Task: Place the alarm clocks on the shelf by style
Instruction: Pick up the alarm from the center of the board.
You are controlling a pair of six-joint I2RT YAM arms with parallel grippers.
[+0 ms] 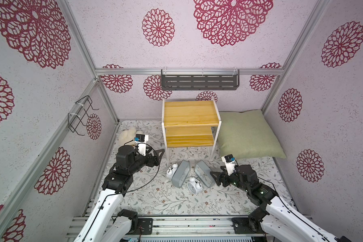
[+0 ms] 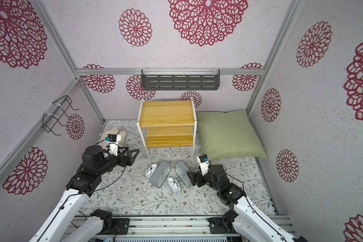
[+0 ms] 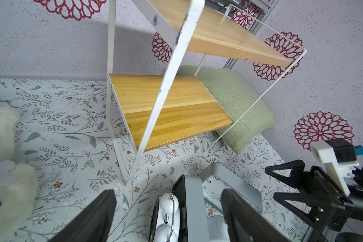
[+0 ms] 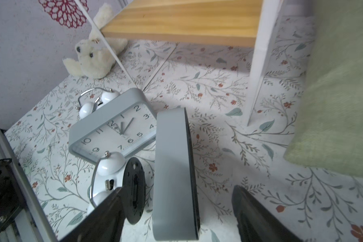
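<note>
While nothing is held, both grippers are seen with jaws spread: the right gripper [image 1: 213,178] just beside the right grey clock [image 1: 203,173], the left gripper [image 1: 160,156] near the shelf's front leg. Nearest the robot, one white twin-bell clock [image 1: 194,184] is found on the floral mat, its face turned up toward the camera; between the two grey clocks it lies. The left grey clock [image 1: 181,173] is stood on edge, tilted, its long axis running toward the shelf, with the second twin-bell clock [image 1: 171,170] just beside it. The grey cases are judged rigid, smooth and fairly light; a hold across the thin body is advised. The bells' thin handles look delicate. Farther back, the shelf [image 1: 190,114] is seen with both boards bare.
</note>
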